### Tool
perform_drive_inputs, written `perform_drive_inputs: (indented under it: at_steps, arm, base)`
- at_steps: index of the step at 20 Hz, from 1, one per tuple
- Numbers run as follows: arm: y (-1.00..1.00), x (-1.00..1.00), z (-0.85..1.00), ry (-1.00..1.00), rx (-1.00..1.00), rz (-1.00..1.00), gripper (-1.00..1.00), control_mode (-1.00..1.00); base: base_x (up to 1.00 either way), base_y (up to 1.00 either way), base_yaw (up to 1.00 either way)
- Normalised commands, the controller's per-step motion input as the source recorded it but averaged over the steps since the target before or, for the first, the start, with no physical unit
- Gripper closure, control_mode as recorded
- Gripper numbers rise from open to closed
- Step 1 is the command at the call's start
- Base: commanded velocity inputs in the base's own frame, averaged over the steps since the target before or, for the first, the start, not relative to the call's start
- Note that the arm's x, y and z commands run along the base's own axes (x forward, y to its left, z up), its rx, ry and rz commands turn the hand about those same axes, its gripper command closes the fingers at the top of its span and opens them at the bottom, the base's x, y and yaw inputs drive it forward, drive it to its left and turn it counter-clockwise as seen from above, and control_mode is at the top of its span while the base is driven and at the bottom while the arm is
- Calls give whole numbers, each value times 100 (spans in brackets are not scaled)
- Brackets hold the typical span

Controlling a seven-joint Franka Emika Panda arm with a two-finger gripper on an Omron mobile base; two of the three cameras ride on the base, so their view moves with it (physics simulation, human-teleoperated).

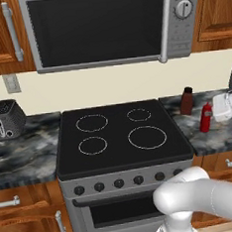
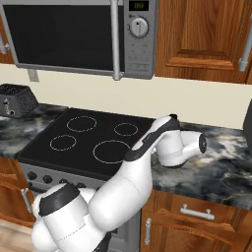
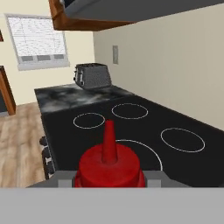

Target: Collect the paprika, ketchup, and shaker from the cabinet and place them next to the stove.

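The slim red ketchup bottle point(image 1: 205, 117) is held tight between the two fingers of the white gripper point(image 1: 218, 110). It is kept upright on the dark marble counter point(image 1: 224, 138), just right of the black glass stove point(image 1: 120, 137). The brown black-capped paprika jar point(image 1: 187, 101) is seen close behind it.

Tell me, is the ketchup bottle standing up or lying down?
Standing up: the ketchup bottle sits on the counter, nozzle pointing upward.

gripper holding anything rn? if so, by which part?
Yes: the gripper is shut on the slim red ketchup squeeze bottle, its fingers clamping either side of the upper body, below the pointed nozzle.
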Motion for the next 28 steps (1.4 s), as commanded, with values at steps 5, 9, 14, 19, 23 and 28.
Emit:
perform_drive_inputs:
  at_steps: [5,9,14,19,23,28]
  arm:
    - [-8,28,-34,-5,0,3,100,-100]
    - [-9,32,-30,-2,0,3,100,-100]
    - [-15,32,-30,-1,0,3,100,-100]
    - [-22,20,-29,0,-1,1,100,-100]
    - [-18,19,-20,0,0,3,100,-100]
    - [-14,18,-19,0,0,3,100,-100]
  base:
    - [0,0,0]
    - [0,0,0]
    - [0,0,0]
    - [0,0,0]
    - [0,0,0]
    - [0,0,0]
